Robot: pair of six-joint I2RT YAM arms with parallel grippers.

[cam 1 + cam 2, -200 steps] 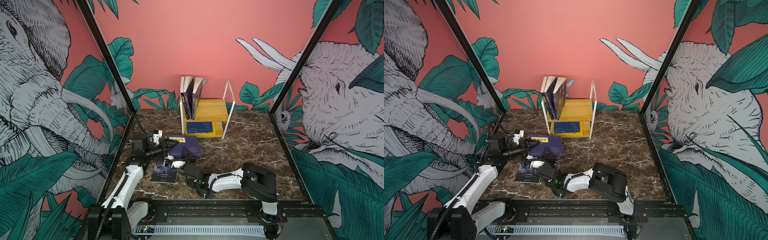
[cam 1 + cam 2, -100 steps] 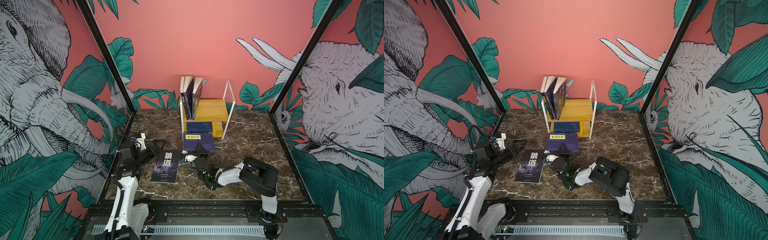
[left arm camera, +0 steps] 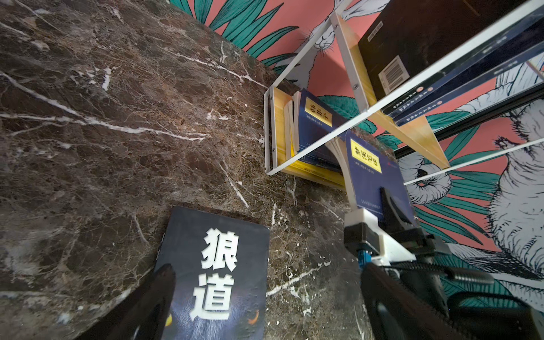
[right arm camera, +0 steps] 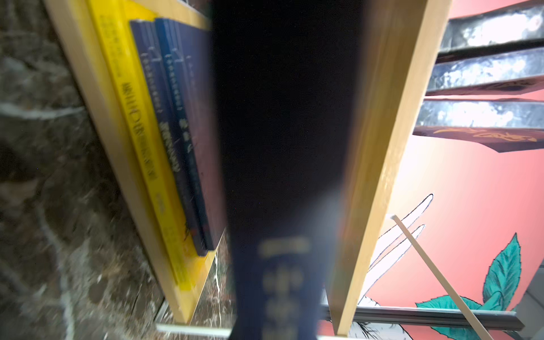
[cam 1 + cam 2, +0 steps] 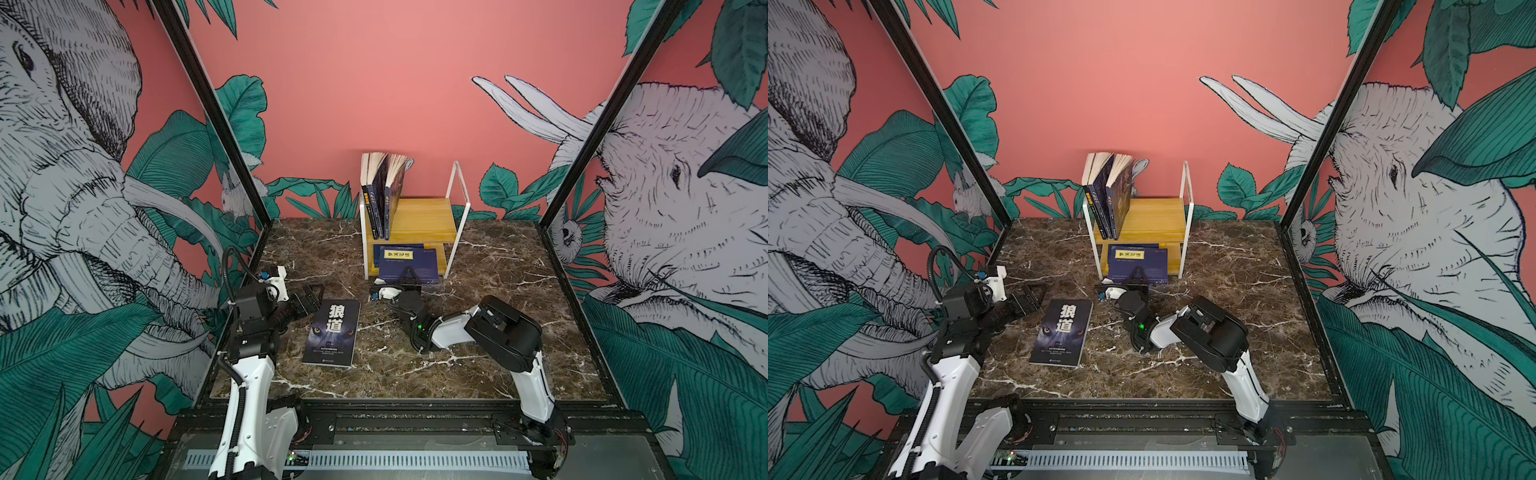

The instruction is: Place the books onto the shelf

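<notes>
Left wrist view shows your left tool [image 3: 265,273] wide open and empty now, backed off from the navy book [image 5: 405,261] it was at a second ago. Your right tool [image 5: 409,277] has that book pinched by its near edge, just at the mouth of the lower tier of the shelf [image 5: 424,216]. The black wolf book [image 5: 334,332] lies flat on the desk [image 5: 478,299], right beside the free tool, so it looks like the next pick.

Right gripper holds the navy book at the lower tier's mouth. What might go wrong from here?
1. The navy yellow-labelled paperback in the right gripper may snag on the books lying in the lower tier of the white-framed wooden shelf.
2. A shove could topple the leaning upright books on top.
</notes>
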